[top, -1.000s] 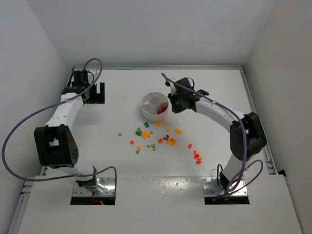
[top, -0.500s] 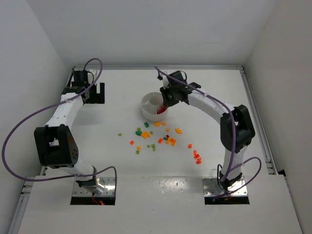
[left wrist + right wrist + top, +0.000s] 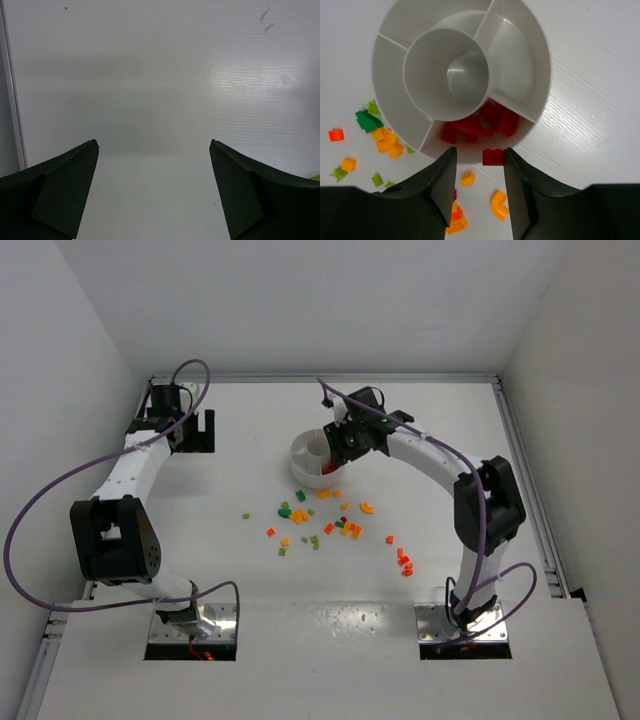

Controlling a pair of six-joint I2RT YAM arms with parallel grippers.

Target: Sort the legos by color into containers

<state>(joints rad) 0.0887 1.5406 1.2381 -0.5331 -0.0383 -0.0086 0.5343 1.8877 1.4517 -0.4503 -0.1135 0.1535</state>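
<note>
Jaws of the right gripper (image 3: 480, 154) stand apart around a tiny red plastic lego brick (image 3: 493, 157), over the near-right wedge of the round white plastic dish (image 3: 517, 62). Light, stiff, slick: pinch flat sides. Left gripper (image 3: 154, 190) gapes wide.

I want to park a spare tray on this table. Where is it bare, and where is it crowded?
Bare: the table between the left gripper and the white dish, the strip behind the dish, and the near edge. Crowded: in front of the dish, where the legos lie scattered, and at the dish's rim under the right gripper.
</note>
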